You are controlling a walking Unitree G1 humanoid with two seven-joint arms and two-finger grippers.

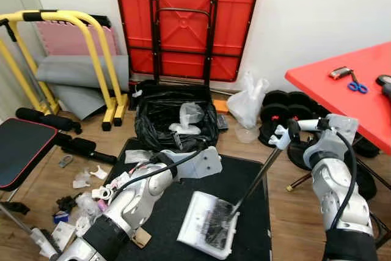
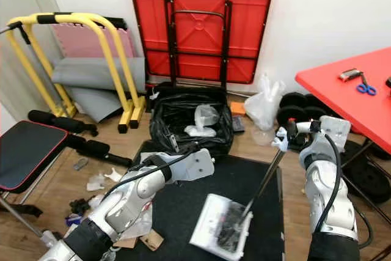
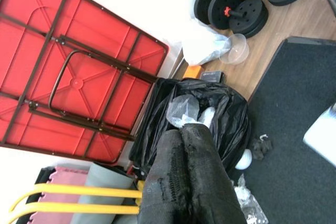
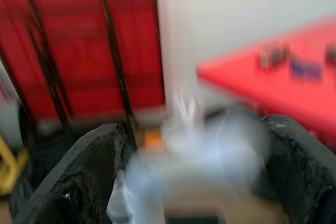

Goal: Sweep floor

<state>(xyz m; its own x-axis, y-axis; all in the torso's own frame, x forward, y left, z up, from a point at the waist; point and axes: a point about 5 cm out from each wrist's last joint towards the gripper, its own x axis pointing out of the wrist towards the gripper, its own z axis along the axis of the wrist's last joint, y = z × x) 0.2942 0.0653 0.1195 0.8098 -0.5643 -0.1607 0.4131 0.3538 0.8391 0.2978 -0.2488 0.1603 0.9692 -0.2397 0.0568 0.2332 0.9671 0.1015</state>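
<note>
Silver arms, black cuffs and cables

Both arms are rounded silver shells with black bands at the joints; a black cable loops along each forearm, and the textured black fingers (image 3: 184, 182) look worn and scuffed at lower centre.

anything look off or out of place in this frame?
Yes. Litter is scattered on the wood floor left of the black mat: crumpled scraps and wrappers, not yet swept. The dustpan, held by the right pincer at its handle, already carries debris. The left pincer is shut, empty.
</note>
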